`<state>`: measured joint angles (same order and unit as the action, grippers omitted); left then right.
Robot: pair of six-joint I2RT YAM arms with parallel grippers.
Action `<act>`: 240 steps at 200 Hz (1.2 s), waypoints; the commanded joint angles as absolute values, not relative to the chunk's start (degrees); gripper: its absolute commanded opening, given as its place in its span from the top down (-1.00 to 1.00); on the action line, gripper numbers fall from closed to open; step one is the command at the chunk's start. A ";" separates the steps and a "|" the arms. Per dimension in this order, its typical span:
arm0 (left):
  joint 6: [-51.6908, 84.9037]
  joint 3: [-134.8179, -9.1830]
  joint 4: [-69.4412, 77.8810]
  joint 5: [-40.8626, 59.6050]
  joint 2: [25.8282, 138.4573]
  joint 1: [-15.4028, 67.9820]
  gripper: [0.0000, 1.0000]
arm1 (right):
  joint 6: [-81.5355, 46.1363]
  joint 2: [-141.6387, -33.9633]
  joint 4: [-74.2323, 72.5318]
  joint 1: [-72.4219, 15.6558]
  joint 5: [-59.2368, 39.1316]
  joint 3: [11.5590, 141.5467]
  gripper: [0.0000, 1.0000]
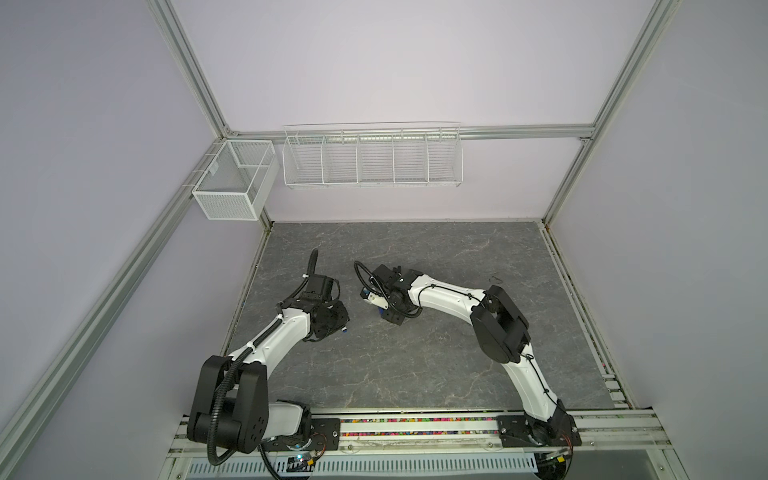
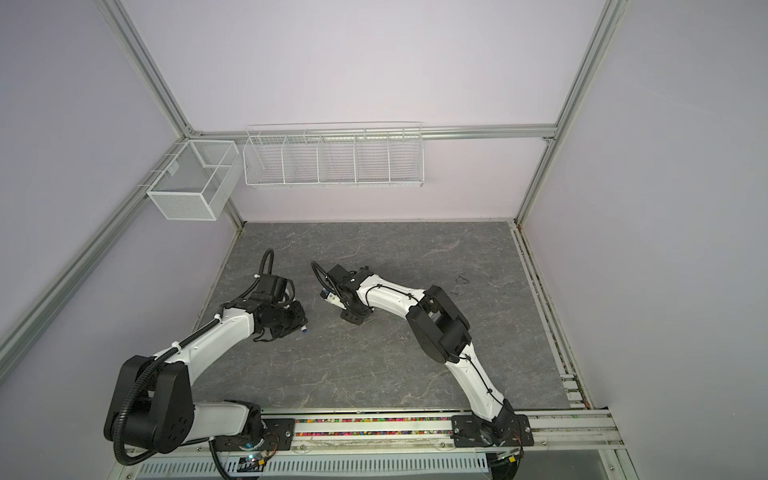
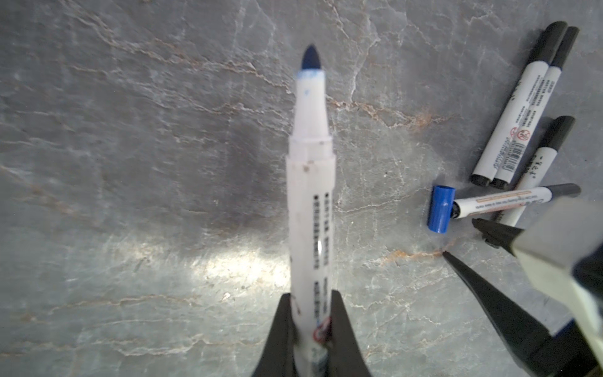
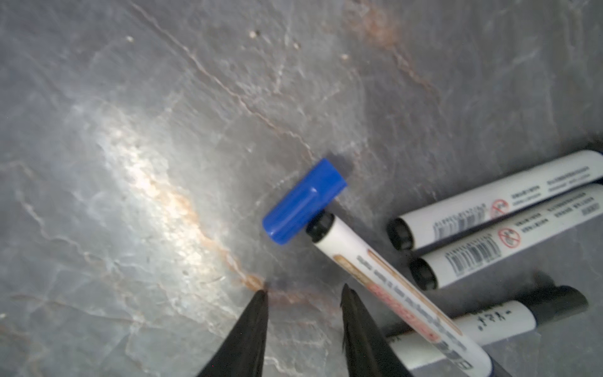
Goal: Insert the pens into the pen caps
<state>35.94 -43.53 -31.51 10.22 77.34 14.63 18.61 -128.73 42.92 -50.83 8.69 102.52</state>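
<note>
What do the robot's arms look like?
The left arm and right arm have white shells and chunky black joints. A ribbed black hose runs along the left, a thin black cable along the right. The left gripper and right gripper each have two pointed black fingers.

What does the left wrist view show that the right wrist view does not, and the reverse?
Only the left wrist view: the uncapped blue-tipped pen, gripped in the shut left claw. Only the right wrist view: no further thing, just a closer look at the blue cap. Both: the blue cap lying on the table, one of the four black-capped pens touching its side with its rear end, and the right claw, open and empty, near the cap.
</note>
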 commanded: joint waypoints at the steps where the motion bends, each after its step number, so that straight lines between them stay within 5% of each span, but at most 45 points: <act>1: 36.48 -42.92 -30.10 10.55 78.00 14.24 1.00 | 16.90 -124.65 40.52 -50.07 4.93 102.05 0.16; 101: 36.25 -42.53 -29.10 11.11 79.28 13.80 1.00 | 11.61 -137.68 51.40 -47.81 -8.55 122.60 0.13; 240: 35.91 -40.55 -31.23 9.81 76.21 12.29 1.00 | 11.06 -140.57 50.27 -50.77 -11.88 123.98 0.11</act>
